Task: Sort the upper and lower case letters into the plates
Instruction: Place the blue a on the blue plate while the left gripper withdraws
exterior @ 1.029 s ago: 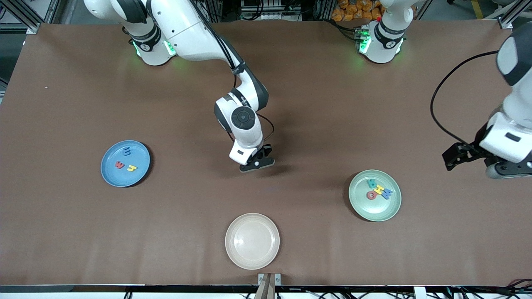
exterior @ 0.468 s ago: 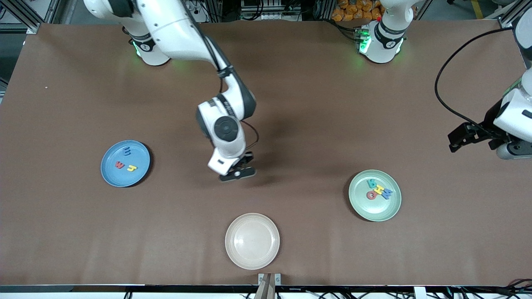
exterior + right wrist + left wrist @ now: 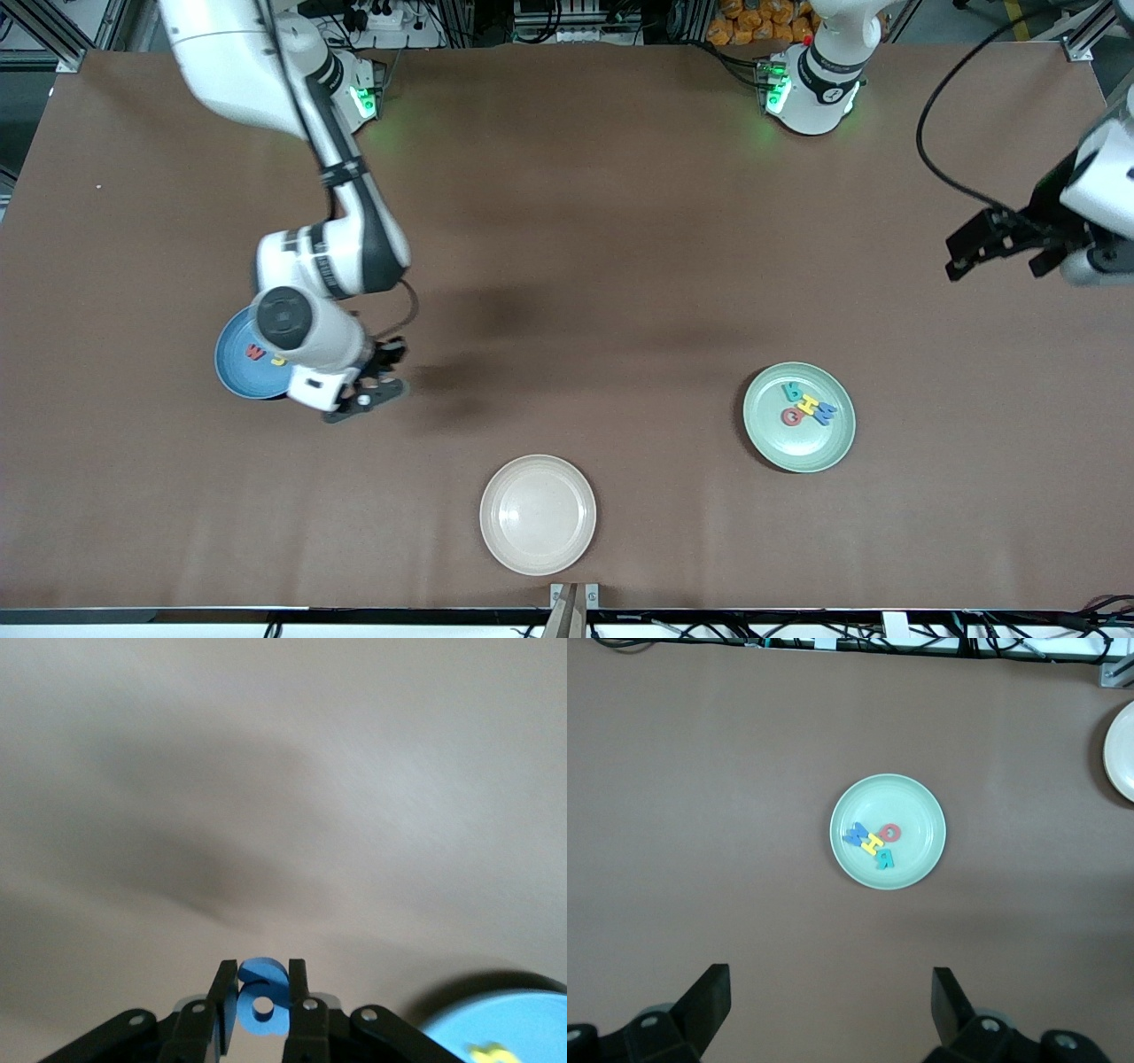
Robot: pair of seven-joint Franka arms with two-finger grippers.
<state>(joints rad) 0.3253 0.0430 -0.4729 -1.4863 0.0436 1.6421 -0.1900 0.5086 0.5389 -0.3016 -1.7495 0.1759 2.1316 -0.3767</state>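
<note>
Blue letter [image 3: 262,1001] pinched; others in plates [image 3: 833,443].

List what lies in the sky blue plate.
In the sky blue plate, a red letter and part of a yellow letter show; the right arm covers the rest.

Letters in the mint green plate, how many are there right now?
4, lying clustered in the mint green plate: a teal letter, a yellow letter, a blue letter and a red letter. None looks hidden there.
</note>
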